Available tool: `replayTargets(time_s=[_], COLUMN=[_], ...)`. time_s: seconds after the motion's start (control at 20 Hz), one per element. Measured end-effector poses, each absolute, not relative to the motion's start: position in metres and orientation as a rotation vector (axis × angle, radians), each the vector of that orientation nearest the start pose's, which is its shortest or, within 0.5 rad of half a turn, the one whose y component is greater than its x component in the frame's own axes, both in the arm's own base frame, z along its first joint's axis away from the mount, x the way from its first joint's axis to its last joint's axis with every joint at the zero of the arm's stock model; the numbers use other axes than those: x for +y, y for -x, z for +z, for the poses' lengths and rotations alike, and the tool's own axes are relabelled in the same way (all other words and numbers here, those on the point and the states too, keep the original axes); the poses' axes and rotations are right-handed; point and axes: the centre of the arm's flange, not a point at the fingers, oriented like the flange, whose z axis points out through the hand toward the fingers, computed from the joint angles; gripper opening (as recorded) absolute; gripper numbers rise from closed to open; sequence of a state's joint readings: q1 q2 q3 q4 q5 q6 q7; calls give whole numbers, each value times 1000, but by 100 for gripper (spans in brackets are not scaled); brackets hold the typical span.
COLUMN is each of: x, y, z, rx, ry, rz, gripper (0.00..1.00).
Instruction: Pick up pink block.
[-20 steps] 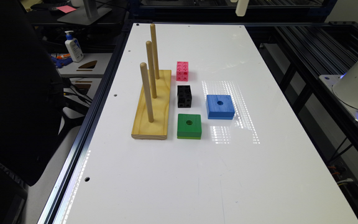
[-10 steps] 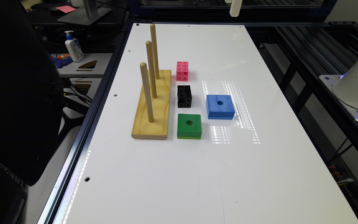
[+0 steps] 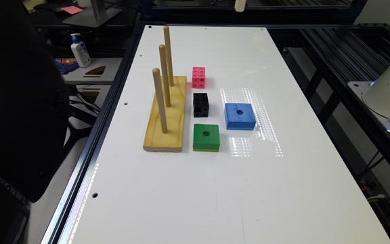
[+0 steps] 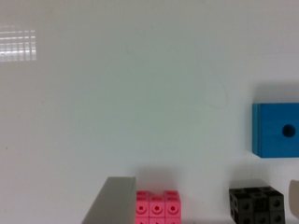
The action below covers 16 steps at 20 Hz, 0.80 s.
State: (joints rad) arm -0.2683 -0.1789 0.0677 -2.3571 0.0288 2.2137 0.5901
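Exterior view. We see the white table (image 3: 283, 189) with the pink block (image 3: 198, 77) standing on it toward the far edge, just beside the far end of the wooden peg base (image 3: 168, 117), which carries three upright pegs. In line with it toward the near edge come the black block (image 3: 201, 105), then the green block (image 3: 206, 137); none of the three touch. The blue block (image 3: 239, 116) lies beside the black one, on the side away from the peg base. Beyond the table's far edge we note a small white part of the pincer (image 3: 239, 5), well apart from the pink block. Off the table on the exterior view's left sits a pump bottle (image 3: 80, 51) on a side surface.

Wrist view. We see the pink block (image 4: 158, 208) at the picture's margin, partly cut off, round holes on its faces. A grey finger (image 4: 113, 200) of the pincer crosses in front of it on one side; a pale sliver of the other finger (image 4: 295, 196) shows past the black block (image 4: 256, 205). The fingers stand wide apart, gripping nothing. The blue block (image 4: 273, 129) lies apart from both.
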Motion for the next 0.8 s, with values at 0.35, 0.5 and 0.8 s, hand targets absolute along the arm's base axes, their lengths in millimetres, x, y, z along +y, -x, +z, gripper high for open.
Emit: replayTargets(time_s=[0.35, 0.5, 0.8], x=[-99, -101, -112], y=[-482, -481, -480], z=[400, 400, 402], rx=[1230, 1232, 1235], ry=[2870, 2870, 2872], rz=[-43, -44, -52], gripper=[100, 100, 100])
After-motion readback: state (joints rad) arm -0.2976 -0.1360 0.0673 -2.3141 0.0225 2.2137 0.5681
